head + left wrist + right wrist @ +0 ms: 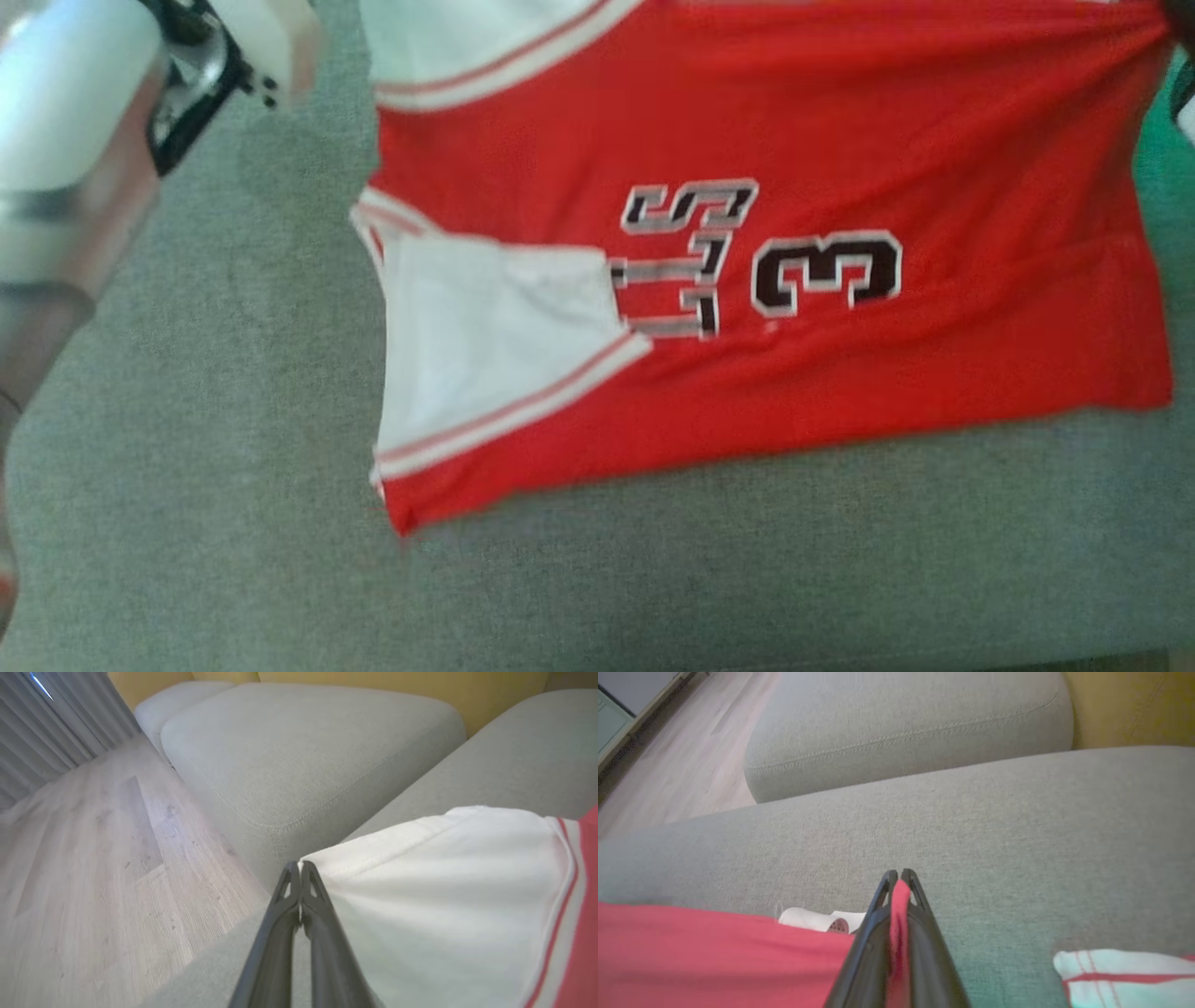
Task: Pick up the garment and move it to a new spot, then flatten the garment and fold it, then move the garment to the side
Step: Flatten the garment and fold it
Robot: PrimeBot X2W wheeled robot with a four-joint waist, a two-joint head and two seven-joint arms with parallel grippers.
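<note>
Here, garment (934,140) pinched inside right pincer (899,876), inside left pincer (299,864)

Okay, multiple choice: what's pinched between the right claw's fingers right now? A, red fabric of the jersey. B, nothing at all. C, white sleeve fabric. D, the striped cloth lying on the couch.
A: the right wrist view shows the right claw shut on a fold of the red garment, which runs up between its two dark fingers.
</note>
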